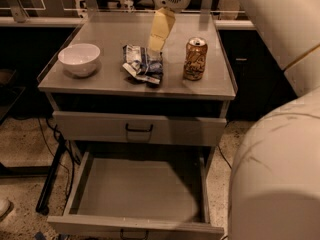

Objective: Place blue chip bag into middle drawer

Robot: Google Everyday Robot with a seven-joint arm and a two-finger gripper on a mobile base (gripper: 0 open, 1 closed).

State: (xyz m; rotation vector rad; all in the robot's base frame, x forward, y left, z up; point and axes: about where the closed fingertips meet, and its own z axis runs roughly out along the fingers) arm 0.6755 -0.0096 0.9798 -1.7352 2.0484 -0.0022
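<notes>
The blue chip bag (143,64), crumpled, dark blue with white patches, lies on the grey cabinet top (110,81) between the bowl and the can. The gripper (156,43) hangs from the arm at the top of the camera view, its yellowish fingers pointing down at the bag's far right edge, well above it. The middle drawer (137,191) is pulled fully out below, its flat grey floor bare. The upper drawer (139,129) with a black handle is closed.
A white bowl (79,59) stands at the left of the cabinet top. A gold-brown drink can (195,59) stands upright to the right of the bag. The robot's white arm (280,134) fills the right side. Cables lie on the speckled floor.
</notes>
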